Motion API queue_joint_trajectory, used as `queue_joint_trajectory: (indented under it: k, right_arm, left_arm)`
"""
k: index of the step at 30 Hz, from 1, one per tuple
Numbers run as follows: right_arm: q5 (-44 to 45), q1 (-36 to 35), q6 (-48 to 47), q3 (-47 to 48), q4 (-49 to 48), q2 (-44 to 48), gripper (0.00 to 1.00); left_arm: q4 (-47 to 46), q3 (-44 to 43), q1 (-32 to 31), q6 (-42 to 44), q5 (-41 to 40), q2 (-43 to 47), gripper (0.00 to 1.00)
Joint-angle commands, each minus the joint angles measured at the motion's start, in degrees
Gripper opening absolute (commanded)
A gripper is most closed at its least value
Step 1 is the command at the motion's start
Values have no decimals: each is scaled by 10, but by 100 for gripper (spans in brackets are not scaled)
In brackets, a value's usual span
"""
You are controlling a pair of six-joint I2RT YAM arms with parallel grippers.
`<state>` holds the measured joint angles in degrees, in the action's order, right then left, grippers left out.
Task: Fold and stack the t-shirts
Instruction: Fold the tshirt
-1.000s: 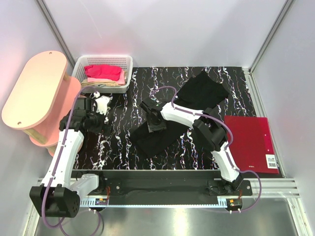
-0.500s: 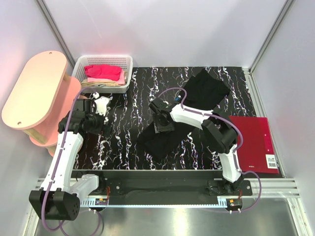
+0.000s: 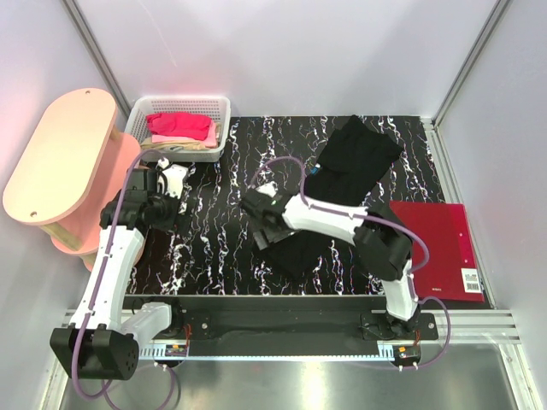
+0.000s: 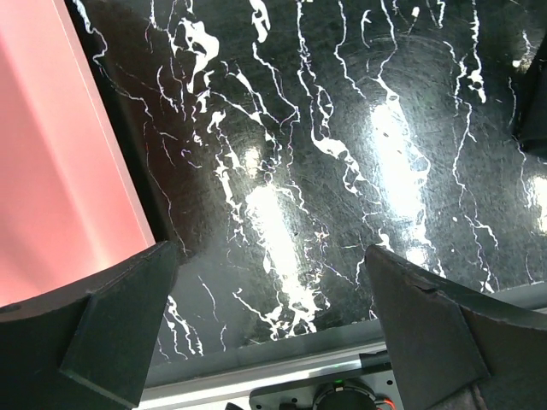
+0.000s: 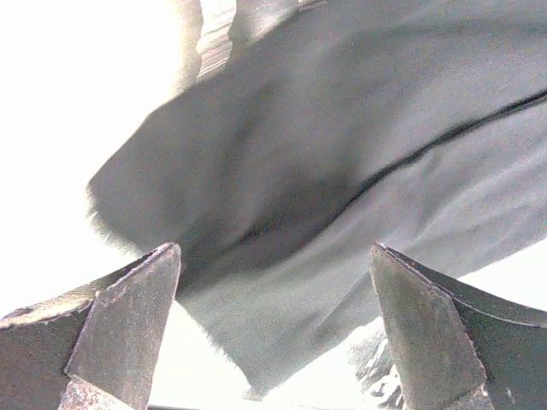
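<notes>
Right jaws spread, black trousers (image 5: 342, 154) lying beneath gap; left jaws spread above marbled surface (image 4: 299, 171).

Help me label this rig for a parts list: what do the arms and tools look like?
Both the left arm and right arm have white link shells, black joints and a looping purple cable. The left tool and right tool each end in two dark wedge-shaped fingers.

You see a black marbled tabletop (image 3: 214, 248) closed in by plain white walls (image 3: 299, 51). A pink oval stand (image 3: 60, 154) sits beside its left edge. Bright light glares off the glossy surface.
</notes>
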<state>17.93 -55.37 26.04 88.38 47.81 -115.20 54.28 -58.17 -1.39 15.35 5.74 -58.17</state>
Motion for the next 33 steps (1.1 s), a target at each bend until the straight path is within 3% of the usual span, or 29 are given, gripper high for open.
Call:
queue_joint_trajectory:
  k: [1,8,25,33]
  right_arm:
    - [83,-86,-13,21,39,69,100]
    - [162,-200,3,-26,55,51,100]
    - [206,-204,14,-40,24,-37,89]
    - [218,-192,22,-65,-6,-64,76]
  left_arm:
    - [-15,-19,2,-16,-19,-7,99]
    - [-15,-11,2,-7,-28,1,99]
    - [-17,-12,3,6,-41,6,99]
    - [-20,-9,3,9,-39,6,99]
